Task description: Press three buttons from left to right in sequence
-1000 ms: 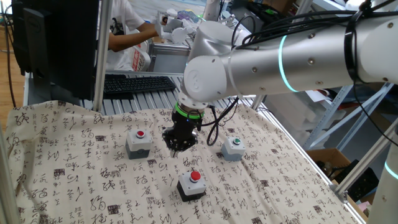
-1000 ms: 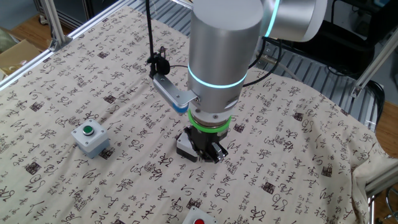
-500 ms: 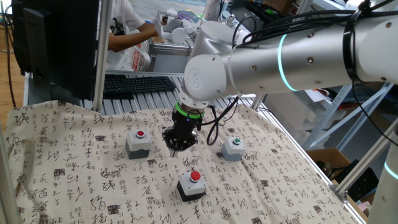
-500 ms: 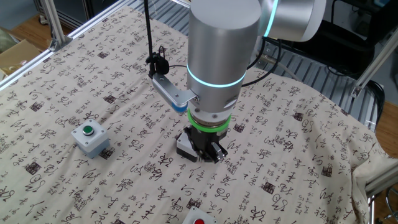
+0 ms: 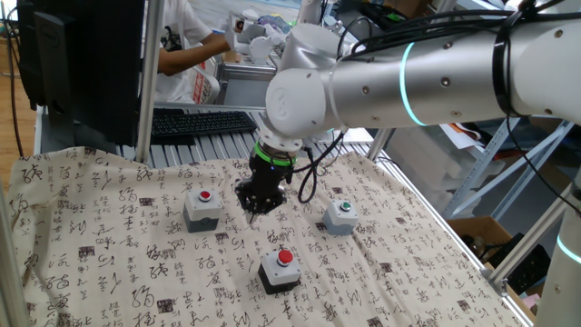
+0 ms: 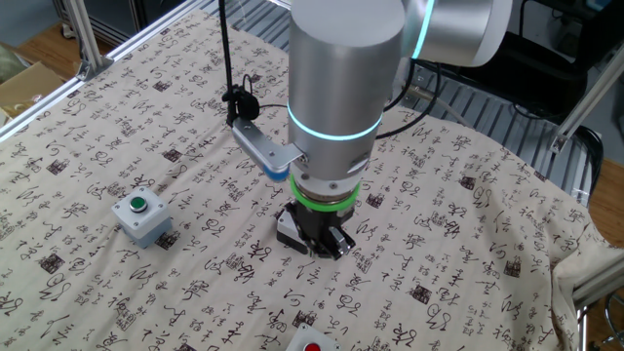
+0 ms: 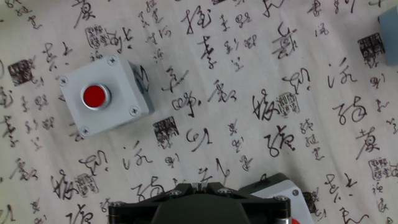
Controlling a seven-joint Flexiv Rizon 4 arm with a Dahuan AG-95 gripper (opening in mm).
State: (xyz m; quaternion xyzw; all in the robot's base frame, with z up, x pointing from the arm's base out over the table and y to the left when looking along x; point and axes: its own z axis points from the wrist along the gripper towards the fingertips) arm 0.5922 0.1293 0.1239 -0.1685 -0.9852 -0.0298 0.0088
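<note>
The arm reaches in over a table covered with a cloth (image 5: 109, 272) printed in black characters, and its gripper (image 5: 255, 211) hangs pointing straight down above the cloth, in the space between the three button boxes. The jaws are closed, with nothing between them.

From one fixed view all three boxes are plain to see: the grey box with the small red button (image 5: 202, 208) to the left of the gripper, the black-and-white box with the red dome (image 5: 280, 270) nearer the front edge, and the light grey box with the green button (image 5: 340, 216) to the right. The gripper touches none of them there.

The other fixed view looks from the opposite side. The green-button box (image 6: 142, 217) sits well apart on the left, the gripper hides most of the black-and-white box (image 6: 290, 230) behind it, and only the top of the grey box with its small red button (image 6: 312, 346) peeks in at the bottom edge.

The hand view looks straight down: the grey box with its small red button (image 7: 104, 94) lies upper left, a corner of the dome box (image 7: 280, 190) shows at the bottom beside the gripper body (image 7: 202, 205), and a sliver of the green-button box (image 7: 389, 31) shows at the right edge.
</note>
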